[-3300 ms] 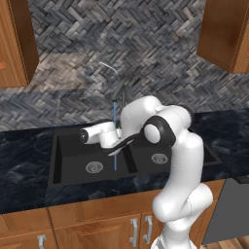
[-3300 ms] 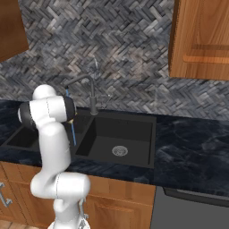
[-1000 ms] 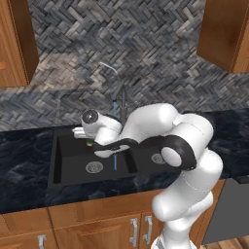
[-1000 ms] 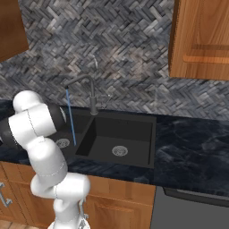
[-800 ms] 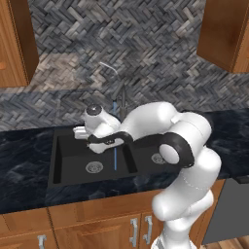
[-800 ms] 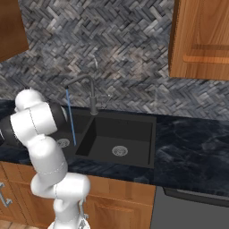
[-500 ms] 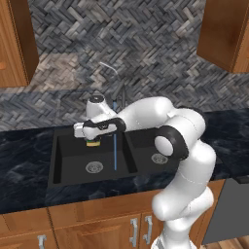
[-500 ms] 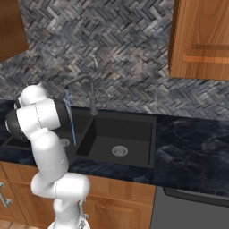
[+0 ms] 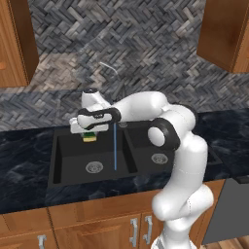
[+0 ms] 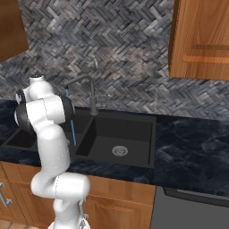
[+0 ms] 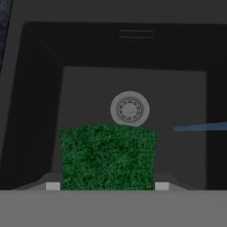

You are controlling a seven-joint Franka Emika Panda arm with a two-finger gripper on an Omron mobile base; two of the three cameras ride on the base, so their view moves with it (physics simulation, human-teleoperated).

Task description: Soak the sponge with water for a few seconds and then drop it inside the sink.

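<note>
Between my fingers (image 9: 89,133) sits the small rectangular sponge with a yellow body and green scrub layer (image 9: 89,137), pinched at its two sides and held up in the air above the left basin of the large matte black double-basin sink (image 9: 63,168). Seen from my hand camera, the green scrub face of the sponge (image 11: 108,156) is turned toward me, with a pale finger pad (image 11: 53,186) at each of its lower corners, and the round silver drain (image 11: 129,108) of the basin lies straight beyond its far edge. From the left base camera, that same drain (image 9: 94,168) lies on the basin floor, below the sponge and slightly to its right.

Just beside the sponge, apart from it, the thin straight light-blue stream of water (image 9: 115,146) falls vertically into the left basin near the divider; in my hand camera it shows as a pale blue streak (image 11: 201,127) off to the side of the sponge. From the right base camera the water (image 10: 70,121) drops from the slim dark curved faucet (image 10: 88,91). Around the sink lies the dark marbled desk (image 9: 22,170)
</note>
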